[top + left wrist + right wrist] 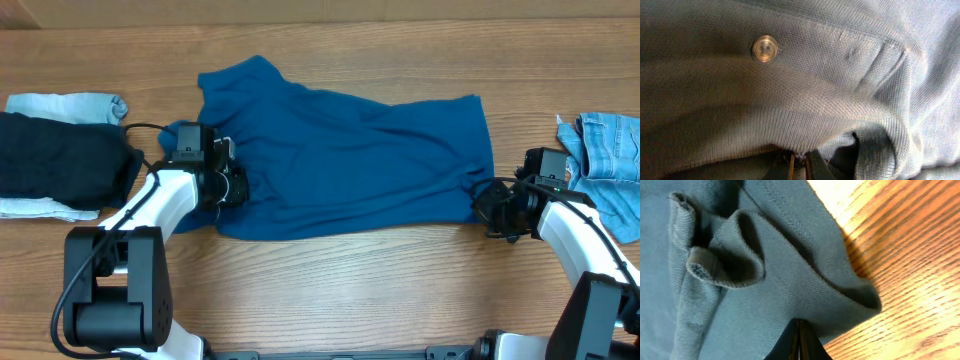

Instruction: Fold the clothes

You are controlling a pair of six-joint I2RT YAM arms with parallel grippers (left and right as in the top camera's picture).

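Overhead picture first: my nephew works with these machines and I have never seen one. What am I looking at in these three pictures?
Two white robot arms sit at a wooden table, and each ends in a two-finger gripper. The wide picture comes from a camera above the table. The two close-ups come from cameras on the wrists, so they show mostly cloth. A blue shirt lies spread out. The left gripper is shut on its button end, with a button showing in its close-up. The right gripper is shut on the opposite edge. A dark garment lies beside the left arm and denim beside the right.
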